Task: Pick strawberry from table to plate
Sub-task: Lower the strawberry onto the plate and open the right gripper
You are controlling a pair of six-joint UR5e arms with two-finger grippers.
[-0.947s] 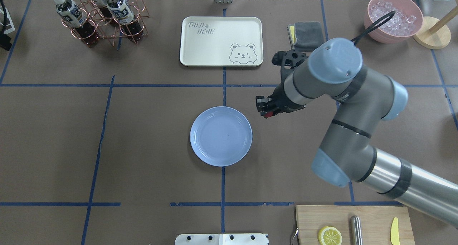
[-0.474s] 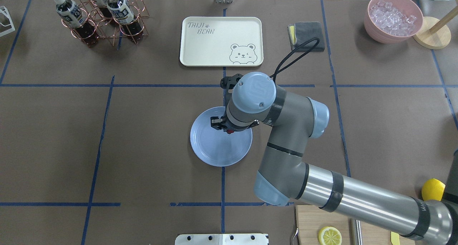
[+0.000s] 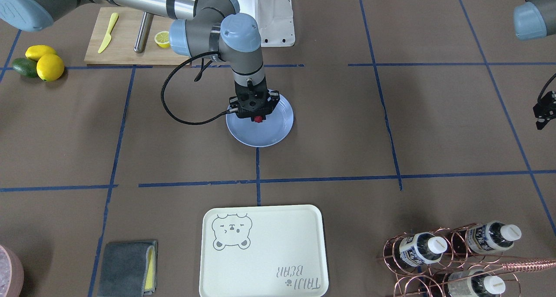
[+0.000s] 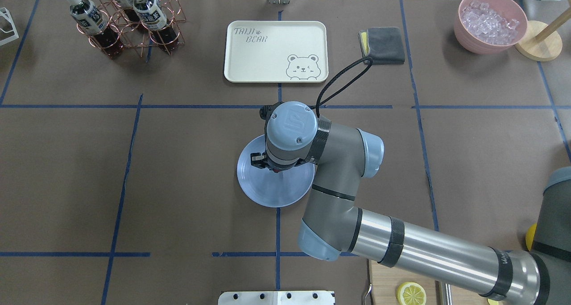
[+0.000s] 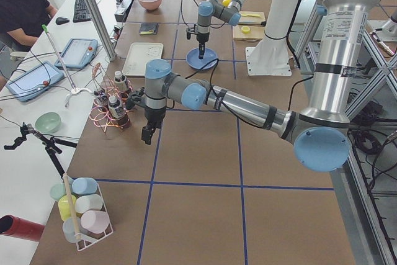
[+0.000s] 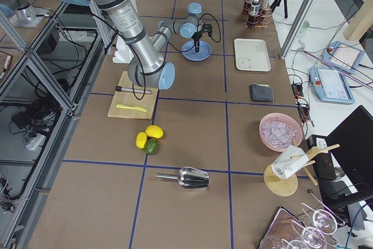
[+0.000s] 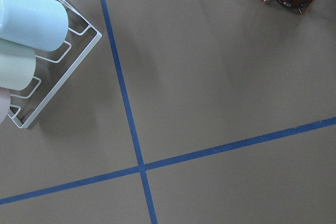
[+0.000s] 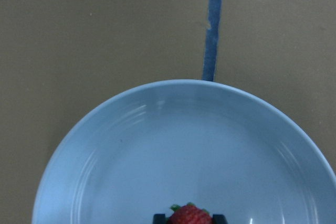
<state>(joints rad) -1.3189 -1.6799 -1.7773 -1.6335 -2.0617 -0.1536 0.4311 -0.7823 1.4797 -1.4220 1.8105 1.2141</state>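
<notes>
The light-blue plate lies at the middle of the brown, blue-taped table. My right gripper hangs straight down over the plate, shut on the small red strawberry. The right wrist view shows the strawberry pinched between the two dark fingertips, just above the plate. In the overhead view the wrist hides the berry over the plate. My left gripper hangs far off at the table's end near the bottle rack; it is wide open.
A cream bear tray lies beyond the plate, with a grey cloth and a pink bowl of ice to its right. A copper bottle rack stands at far left. Cutting board, lemons and avocado sit near the robot's base.
My right arm has swung left with the strawberry, from beside the plate's right rim to over the plate's middle, and the wrist has come lower.
</notes>
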